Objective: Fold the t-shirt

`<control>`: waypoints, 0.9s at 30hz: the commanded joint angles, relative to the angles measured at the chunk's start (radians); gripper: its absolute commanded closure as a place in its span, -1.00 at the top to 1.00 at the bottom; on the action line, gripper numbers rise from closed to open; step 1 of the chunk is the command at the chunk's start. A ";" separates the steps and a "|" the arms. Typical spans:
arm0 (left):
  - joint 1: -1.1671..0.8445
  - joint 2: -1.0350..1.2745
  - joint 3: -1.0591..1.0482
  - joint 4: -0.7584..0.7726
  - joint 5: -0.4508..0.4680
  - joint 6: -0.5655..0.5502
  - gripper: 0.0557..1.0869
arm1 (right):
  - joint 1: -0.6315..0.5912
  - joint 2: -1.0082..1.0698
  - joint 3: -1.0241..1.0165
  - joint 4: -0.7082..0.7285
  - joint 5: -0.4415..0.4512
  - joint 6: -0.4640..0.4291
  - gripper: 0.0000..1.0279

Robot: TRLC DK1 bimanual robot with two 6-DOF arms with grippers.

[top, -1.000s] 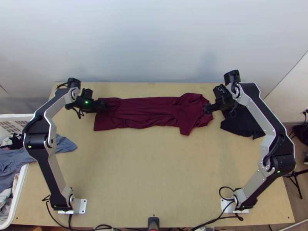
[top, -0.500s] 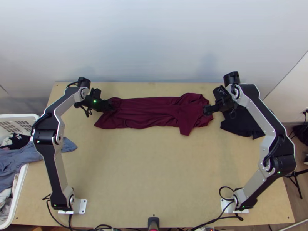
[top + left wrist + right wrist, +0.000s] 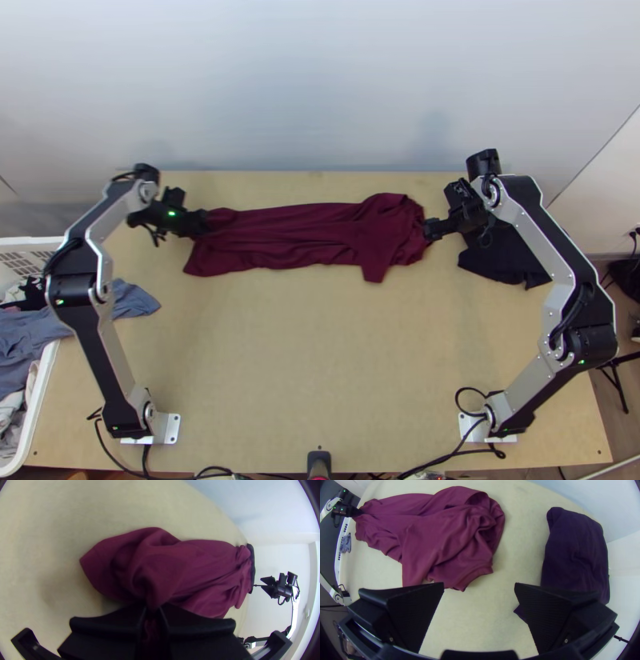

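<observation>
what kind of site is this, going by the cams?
Probably a robotics lab or test station for laundry folding: two arms' bases sit on a bare wooden table, a maroon t-shirt lies on it, and a white basket holds more clothes.

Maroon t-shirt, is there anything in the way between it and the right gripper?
Nothing visible stands between the right gripper and the maroon t-shirt; the dark cloth lies off to the other side, apart from it.

table (image 3: 320, 360) bears maroon t-shirt (image 3: 304, 232), dark cloth (image 3: 500, 260), grey cloth (image 3: 134, 300)
</observation>
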 commanded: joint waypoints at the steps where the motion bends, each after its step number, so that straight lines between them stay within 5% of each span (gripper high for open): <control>1: 0.130 -0.035 0.032 -0.085 0.009 0.075 -0.92 | 0.019 -0.003 0.003 0.001 0.001 0.008 0.90; 14: 0.241 -0.067 0.049 -0.202 0.000 0.171 -0.92 | 0.051 0.003 0.000 0.004 0.001 0.020 0.90; 22: -0.025 -0.119 0.141 -0.151 0.000 -0.086 -0.92 | 0.054 -0.005 -0.006 0.003 0.001 0.026 0.89; 27: -0.206 -0.070 0.242 -0.160 -0.002 -0.138 -0.92 | 0.058 -0.022 -0.026 0.003 0.002 0.040 0.90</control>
